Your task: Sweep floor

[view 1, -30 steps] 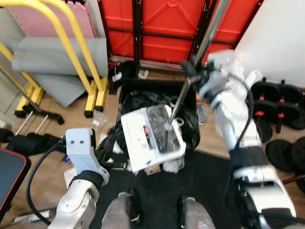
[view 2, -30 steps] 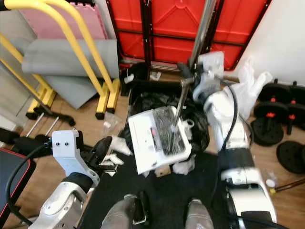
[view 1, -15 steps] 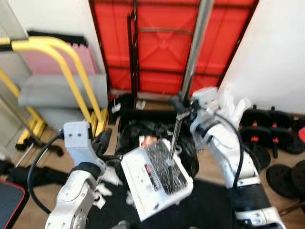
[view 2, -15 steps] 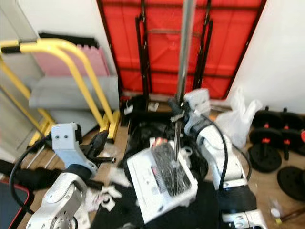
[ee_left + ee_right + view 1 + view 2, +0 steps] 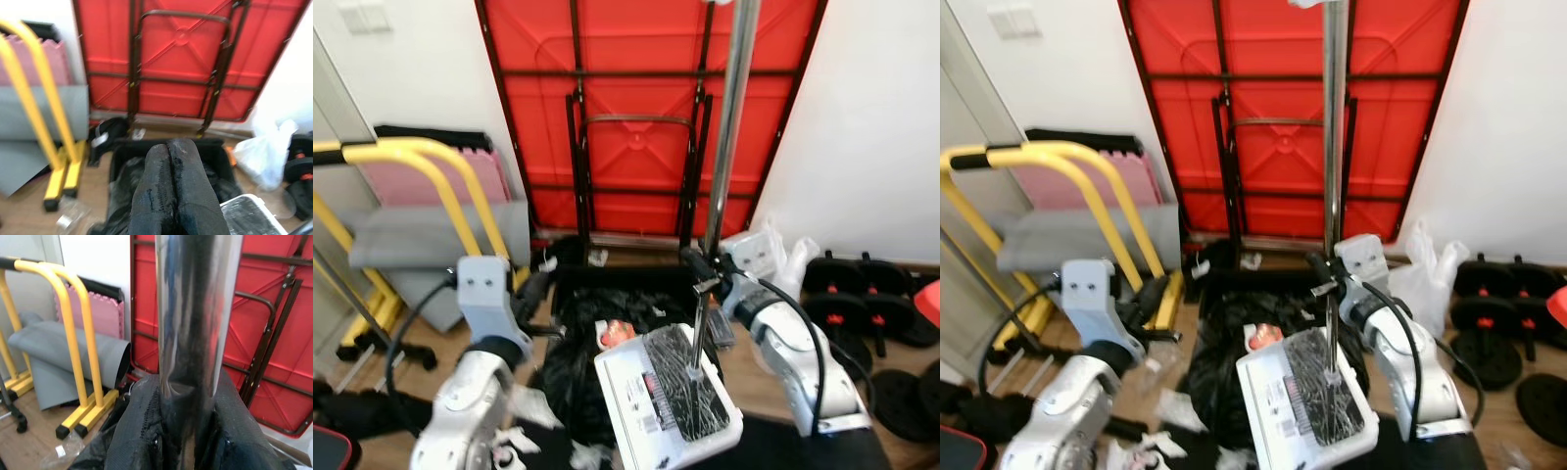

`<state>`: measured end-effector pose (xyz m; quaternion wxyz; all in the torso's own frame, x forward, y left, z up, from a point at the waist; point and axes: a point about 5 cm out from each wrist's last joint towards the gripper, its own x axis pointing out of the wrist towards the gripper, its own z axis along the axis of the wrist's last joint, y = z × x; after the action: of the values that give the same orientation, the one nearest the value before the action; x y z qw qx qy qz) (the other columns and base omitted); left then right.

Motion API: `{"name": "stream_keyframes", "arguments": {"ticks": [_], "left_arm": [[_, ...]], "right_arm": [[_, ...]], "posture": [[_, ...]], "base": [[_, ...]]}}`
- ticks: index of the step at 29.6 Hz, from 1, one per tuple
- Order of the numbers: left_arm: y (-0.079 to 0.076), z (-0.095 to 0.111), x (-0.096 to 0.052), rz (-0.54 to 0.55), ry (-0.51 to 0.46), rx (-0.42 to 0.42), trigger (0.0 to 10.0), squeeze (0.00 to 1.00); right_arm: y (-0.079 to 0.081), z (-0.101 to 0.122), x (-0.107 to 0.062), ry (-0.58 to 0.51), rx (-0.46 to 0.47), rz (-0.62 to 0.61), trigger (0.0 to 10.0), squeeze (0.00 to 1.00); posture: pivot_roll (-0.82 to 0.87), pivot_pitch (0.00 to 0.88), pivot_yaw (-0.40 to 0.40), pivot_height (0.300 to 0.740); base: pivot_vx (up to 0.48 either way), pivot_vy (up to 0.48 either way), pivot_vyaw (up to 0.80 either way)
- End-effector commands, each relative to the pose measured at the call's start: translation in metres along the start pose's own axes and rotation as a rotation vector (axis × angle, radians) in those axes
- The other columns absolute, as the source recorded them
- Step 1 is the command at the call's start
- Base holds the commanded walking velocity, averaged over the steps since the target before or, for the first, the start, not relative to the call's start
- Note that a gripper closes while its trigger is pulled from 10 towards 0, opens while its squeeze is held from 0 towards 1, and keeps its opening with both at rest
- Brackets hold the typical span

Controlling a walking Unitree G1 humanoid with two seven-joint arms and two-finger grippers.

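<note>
Just below the right gripper, clamped round the shiny chrome pole of the dustpan, hangs the white plastic long-handled dustpan, tray tilted w/ a dark panel under clear film on it. Held that way, I'd judge, so any load slides twd the black bin lined w/ a black plastic bag, which sits beside and partly under the tray's near edge, on the left-arm side of the right claw. Red folded table leans on the wall behind the bin, beyond both claws. Left gripper is up over the bin's near side, its two black fingers pressed together and carrying nothing; prob. just kept out of the way while the right arm tips. Scraps of white litter lie on the wood floor below the left arm, so sweeping isn't finished, by my reckoning. Head views give the whole layout: tray, bin, both arms, black dumbbell weights off to the right claw's outer side. Right wrist view adds the grip itself, black fingers wrapped on the pole close-up, plus yellow metal bars and grey rolled mat behind. Left wrist view looks straight along its closed fingers at the bin's rim and a white plastic bag by the wall.
</note>
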<state>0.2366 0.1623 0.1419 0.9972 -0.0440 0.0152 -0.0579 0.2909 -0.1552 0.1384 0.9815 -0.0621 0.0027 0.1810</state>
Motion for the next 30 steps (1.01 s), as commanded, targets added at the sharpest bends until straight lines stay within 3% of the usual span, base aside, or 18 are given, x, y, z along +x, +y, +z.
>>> {"name": "stream_keyframes", "arguments": {"ticks": [1, 14, 20, 30], "left_arm": [[0.001, -0.004, -0.003, -0.027, 0.007, 0.018, 10.0, 0.0], [0.017, -0.022, -0.005, 0.073, 0.081, -0.018, 10.0, 0.0], [0.021, -0.025, -0.008, 0.1, 0.092, -0.031, 10.0, 0.0], [0.035, -0.032, -0.015, 0.172, 0.109, -0.022, 10.0, 0.0]], "right_arm": [[0.001, 0.011, -0.001, -0.063, -0.025, -0.006, 10.0, 0.0], [-0.014, -0.001, -0.004, -0.012, -0.037, -0.088, 10.0, 0.0], [-0.014, -0.003, -0.004, 0.003, -0.021, -0.09, 10.0, 0.0], [-0.013, -0.008, -0.004, 0.029, -0.023, -0.094, 10.0, 0.0]], "posture": [[-0.14, 0.0, 0.02, 0.74], [-0.14, 0.0, 0.016, 0.74], [-0.14, 0.0, 0.013, 0.74], [-0.14, 0.0, 0.007, 0.74]], "base": [[0.431, 0.0, 0.0], [0.066, 0.0, 0.0], [0.0, 0.0, -0.8], [-0.27, 0.0, -0.22]]}}
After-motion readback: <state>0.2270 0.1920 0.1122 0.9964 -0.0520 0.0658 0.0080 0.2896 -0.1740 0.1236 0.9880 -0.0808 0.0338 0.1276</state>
